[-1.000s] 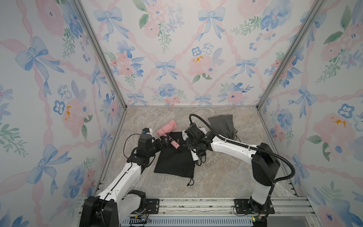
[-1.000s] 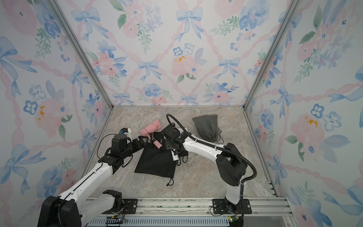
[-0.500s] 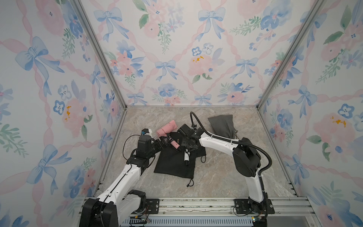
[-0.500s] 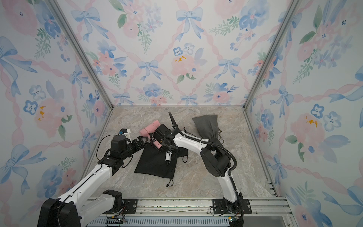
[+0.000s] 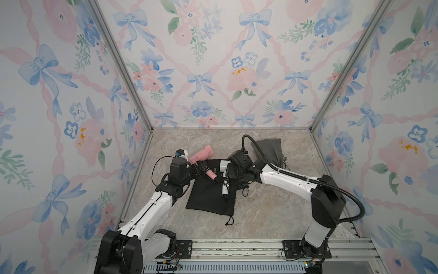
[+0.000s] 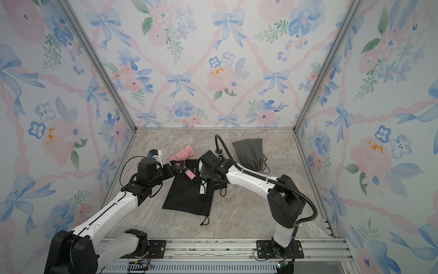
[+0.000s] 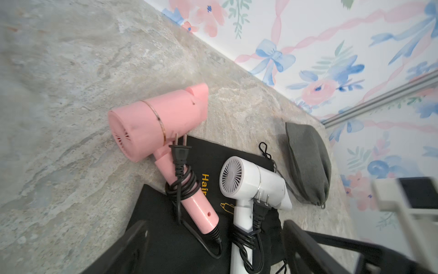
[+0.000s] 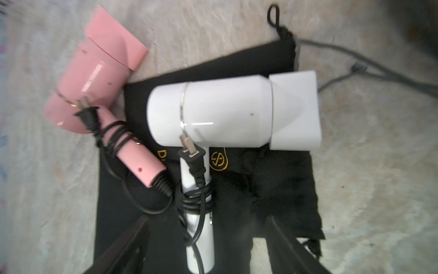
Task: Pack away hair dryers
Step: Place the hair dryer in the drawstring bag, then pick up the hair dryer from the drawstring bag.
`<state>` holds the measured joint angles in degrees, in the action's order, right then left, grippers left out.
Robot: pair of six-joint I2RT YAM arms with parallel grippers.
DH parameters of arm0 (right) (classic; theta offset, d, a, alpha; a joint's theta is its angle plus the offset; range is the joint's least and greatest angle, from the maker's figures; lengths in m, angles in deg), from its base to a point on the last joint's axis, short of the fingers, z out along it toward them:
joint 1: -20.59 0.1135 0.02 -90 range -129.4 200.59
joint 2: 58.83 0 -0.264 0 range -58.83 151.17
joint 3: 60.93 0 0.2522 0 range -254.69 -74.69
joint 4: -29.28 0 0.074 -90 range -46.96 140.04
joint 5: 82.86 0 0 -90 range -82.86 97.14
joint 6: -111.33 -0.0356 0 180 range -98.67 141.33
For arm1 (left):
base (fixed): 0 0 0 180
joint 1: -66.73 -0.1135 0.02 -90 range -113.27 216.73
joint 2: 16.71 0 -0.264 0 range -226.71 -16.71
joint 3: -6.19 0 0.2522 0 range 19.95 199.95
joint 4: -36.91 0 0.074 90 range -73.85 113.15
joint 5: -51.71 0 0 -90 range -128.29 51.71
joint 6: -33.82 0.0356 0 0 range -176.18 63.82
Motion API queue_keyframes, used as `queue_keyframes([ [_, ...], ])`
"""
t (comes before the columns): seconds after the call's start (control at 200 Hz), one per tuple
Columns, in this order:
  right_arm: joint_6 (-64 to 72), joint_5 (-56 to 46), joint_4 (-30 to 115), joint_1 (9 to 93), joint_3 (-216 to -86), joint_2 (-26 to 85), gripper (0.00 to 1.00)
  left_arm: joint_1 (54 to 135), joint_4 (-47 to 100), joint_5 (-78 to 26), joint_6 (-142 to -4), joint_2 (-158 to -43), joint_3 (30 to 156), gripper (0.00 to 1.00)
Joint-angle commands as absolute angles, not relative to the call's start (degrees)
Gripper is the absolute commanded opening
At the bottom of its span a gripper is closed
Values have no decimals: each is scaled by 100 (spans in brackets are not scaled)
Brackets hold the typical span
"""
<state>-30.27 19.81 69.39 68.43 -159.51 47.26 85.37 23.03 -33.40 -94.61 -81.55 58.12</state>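
Note:
A pink hair dryer (image 5: pixel 202 154) (image 6: pixel 181 153) (image 7: pixel 156 121) (image 8: pixel 94 78) lies at the far edge of a flat black pouch (image 5: pixel 208 197) (image 6: pixel 187 197) (image 7: pixel 156 237) (image 8: pixel 272 189). Its handle rests on the cloth. Beside it a white hair dryer (image 5: pixel 224 188) (image 6: pixel 202 188) (image 7: pixel 253 182) (image 8: pixel 225 113) lies on the pouch, cord wound round its handle. My right gripper (image 5: pixel 227 175) (image 6: pixel 205 176) (image 8: pixel 207 223) hangs open over that white handle, gaps on both sides. My left gripper (image 5: pixel 200 167) (image 6: pixel 176 166) (image 7: pixel 214 227) is open near the pink handle, holding nothing.
A stuffed grey pouch (image 5: pixel 269 150) (image 6: pixel 250 151) (image 7: pixel 308 161) lies at the back right, behind my right arm. The black pouch's drawstring (image 5: pixel 228 221) trails toward the front. Flowered walls close in the marble floor (image 5: pixel 272 213) on three sides.
My right gripper has opened and let the white hair dryer go; it now lies on the black pouch. The left arm has barely moved.

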Motion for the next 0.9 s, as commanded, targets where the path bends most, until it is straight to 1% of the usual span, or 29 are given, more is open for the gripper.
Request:
queue_keyframes([
  [0.0,-2322,2102,6535,6488,-15663,4201,80,9126,1807,-3793,-8865,-8553,6275,89],
  [0.115,-1806,2234,6414,6011,-15378,3697,80,9831,1490,-4195,-8747,-8991,6516,87],
  [0.205,-1505,2074,6371,5529,-15263,3387,80,10323,1308,-4532,-8774,-9333,6633,86],
  [0.315,-1061,1807,6288,5021,-15206,3126,79,10672,1271,-4651,-8962,-9665,6636,85],
  [0.465,-539,1918,6384,4747,-15327,2952,79,11056,1278,-4792,-9186,-10144,6784,84],
  [0.675,-455,1634,6208,4623,-15185,2924,79,11263,1278,-4910,-9339,-10935,7327,80],
  [0.895,-535,1437,5976,4590,-14842,2839,78,11235,1226,-5056,-9401,-11570,7642,76],
])
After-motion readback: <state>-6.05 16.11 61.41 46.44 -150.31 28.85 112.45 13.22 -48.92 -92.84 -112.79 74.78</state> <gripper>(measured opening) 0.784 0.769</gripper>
